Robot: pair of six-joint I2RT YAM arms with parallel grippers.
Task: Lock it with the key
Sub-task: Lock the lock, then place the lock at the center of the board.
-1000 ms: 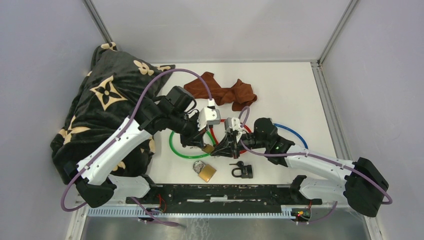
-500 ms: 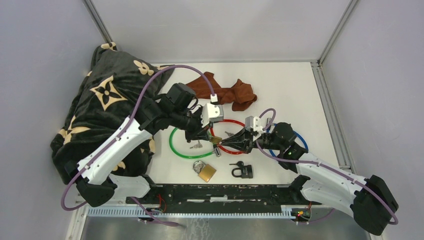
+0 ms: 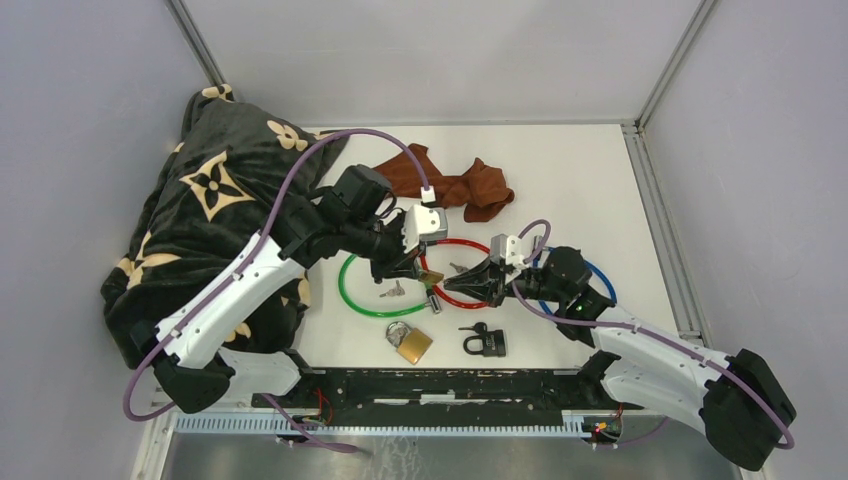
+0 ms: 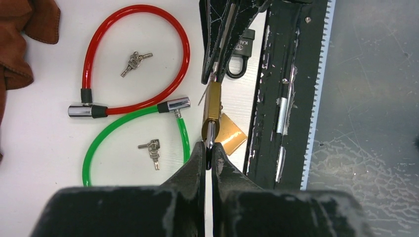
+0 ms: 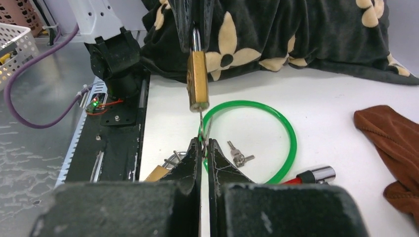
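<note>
2 grippers, one lock. My left gripper (image 4: 211, 149) is clenched on the top loop of the brass padlock (image 5: 197, 81). My right gripper (image 5: 204, 144) is clenched on the thin key (image 5: 202, 122).

The padlock is up in the air, off the table. It hangs over where the green & red loops meet. The key tip looks to be in the keyhole, but it's too small to be sure.

Step in hand, I think: key goes in & gets turned. Approx halfway thru.

Next move calls for a slow twist of my right wrist, w/ the key kept in line w/ the lock. My left side must hold steady so the lock can't spin too. My left fingers hide the top loop, so I can't tell if it's pushed shut. If not, it needs a push in.

The lock's long side runs along the line btwn my 2 grippers. Its top loop points at my left gripper. Its keyhole end points at my right gripper.
</note>
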